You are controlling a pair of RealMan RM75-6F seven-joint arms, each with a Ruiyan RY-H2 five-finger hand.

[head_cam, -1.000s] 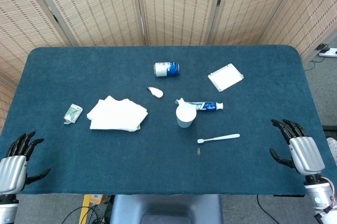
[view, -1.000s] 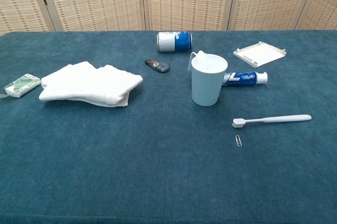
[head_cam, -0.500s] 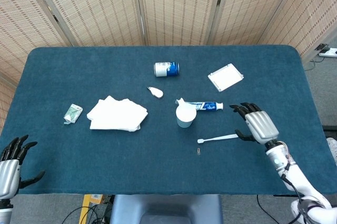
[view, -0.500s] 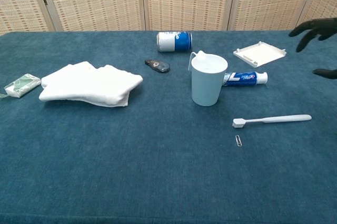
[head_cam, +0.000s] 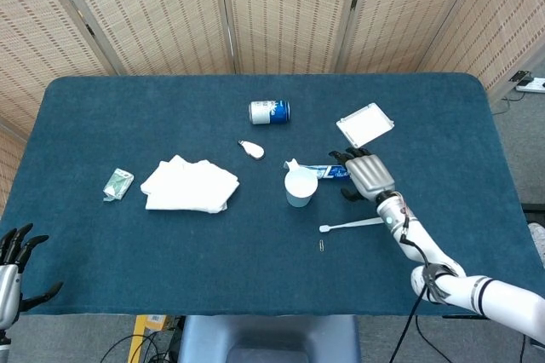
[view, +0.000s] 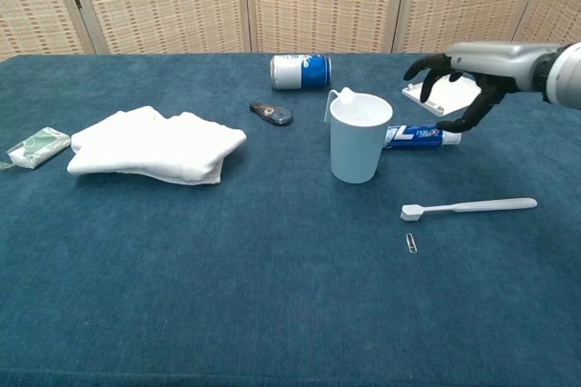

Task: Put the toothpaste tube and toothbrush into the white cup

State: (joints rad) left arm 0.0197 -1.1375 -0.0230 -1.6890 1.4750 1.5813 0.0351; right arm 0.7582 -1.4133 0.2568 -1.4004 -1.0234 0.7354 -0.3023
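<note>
A blue-and-white toothpaste tube [view: 420,136] lies flat on the dark blue cloth-covered table [view: 272,296], its near end just behind and beside the white plastic cup [view: 360,138], which stands upright near the table's middle. The white toothbrush [view: 469,207] lies apart from both, closer to the front edge, bristle end pointing toward the cup, with a small metal paper clip [view: 411,243] just beside its head.

The robot's right hand [view: 461,84], black-fingered with a silver back, hovers over the cap end of the tube, palm down and fingers spread wide; it holds nothing, and a fingertip [view: 448,124] reaches down close to the tube, though contact cannot be made out. In the head view the same hand [head_cam: 364,172] covers the tube's outer end.

The left hand [head_cam: 10,271] sits at the table's near left corner, fingers apart and empty.

Farther out lie a white square lid-like tray [view: 448,92], a blue-and-white can on its side [view: 300,71], a small dark oval object [view: 270,113], a folded white towel [view: 156,144] and a small green packet [view: 37,147].
</note>
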